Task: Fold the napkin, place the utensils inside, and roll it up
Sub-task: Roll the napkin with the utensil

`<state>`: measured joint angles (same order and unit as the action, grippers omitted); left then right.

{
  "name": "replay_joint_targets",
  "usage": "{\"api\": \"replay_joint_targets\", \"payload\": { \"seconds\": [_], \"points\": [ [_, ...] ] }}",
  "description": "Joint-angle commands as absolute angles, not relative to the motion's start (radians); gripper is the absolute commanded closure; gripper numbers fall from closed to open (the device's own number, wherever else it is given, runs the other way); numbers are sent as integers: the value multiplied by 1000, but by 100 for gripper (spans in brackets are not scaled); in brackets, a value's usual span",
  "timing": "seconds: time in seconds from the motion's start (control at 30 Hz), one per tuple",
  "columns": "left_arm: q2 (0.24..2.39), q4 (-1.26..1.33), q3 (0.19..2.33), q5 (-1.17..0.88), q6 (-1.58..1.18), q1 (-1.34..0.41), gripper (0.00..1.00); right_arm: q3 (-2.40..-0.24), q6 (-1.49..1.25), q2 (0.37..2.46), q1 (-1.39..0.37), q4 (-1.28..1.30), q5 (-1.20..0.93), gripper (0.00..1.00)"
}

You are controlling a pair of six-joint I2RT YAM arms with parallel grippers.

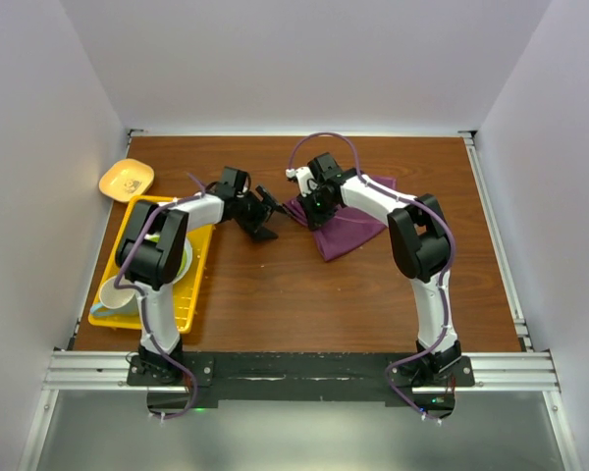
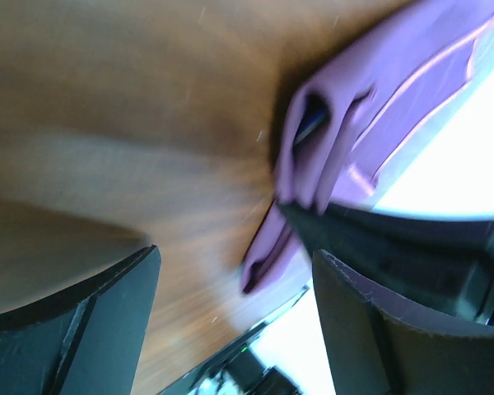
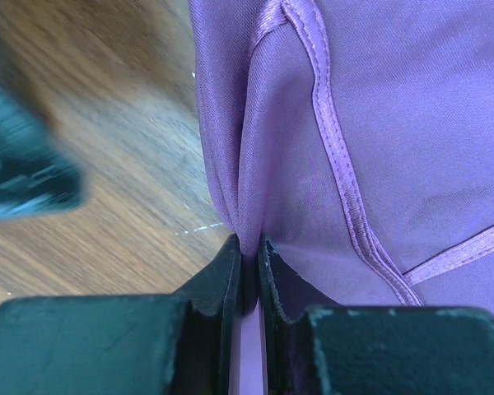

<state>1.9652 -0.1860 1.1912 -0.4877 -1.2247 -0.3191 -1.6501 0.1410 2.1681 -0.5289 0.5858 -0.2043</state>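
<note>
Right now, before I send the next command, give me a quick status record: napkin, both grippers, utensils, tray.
napkin: bunched, on the table, right of centre
right gripper: shut on a fold at the napkin's left edge
left gripper: open, empty, just left of the napkin, not touching it
utensils: none clearly visible
yellow tray: left side of the table

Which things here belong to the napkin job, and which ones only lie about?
For the job: napkin, right pincer shut on it, left pincer open.
Lying about: yellow dish, yellow basket, white cup.
</note>
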Motion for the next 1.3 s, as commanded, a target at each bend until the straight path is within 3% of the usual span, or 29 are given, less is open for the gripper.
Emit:
{"api": "replay_joint_targets", "payload": {
  "seconds": [0.0, 0.2, 0.5, 0.73, 0.93, 1.0, 1.1, 1.27],
  "points": [
    [2014, -117, 1276, -473, -1315, -337, 21, -1612, 126, 2197, -531, 603, -245, 99],
    [2083, -92, 1327, -416, -1299, -348, 22, -1623, 126, 2195, -526, 609, -265, 100],
    [2123, -120, 1378, -302, -1247, -382, 33, -1626, 117, 2183, -515, 609, -296, 100],
    [2128, -146, 1362, -247, -1229, -437, 34, -1643, 112, 2175, -512, 615, -318, 100],
    [2141, -187, 1353, -183, -1220, -454, 44, -1632, 121, 2178, -512, 621, -307, 100],
    [2146, -207, 1356, -163, -1213, -454, 52, -1625, 130, 2174, -512, 624, -290, 99],
    [2152, -221, 1362, -158, -1207, -454, 65, -1608, 130, 2161, -514, 617, -268, 93],
    [2164, -259, 1399, -169, -1178, -454, 81, -1591, 121, 2132, -531, 618, -235, 67]
  ]
}}
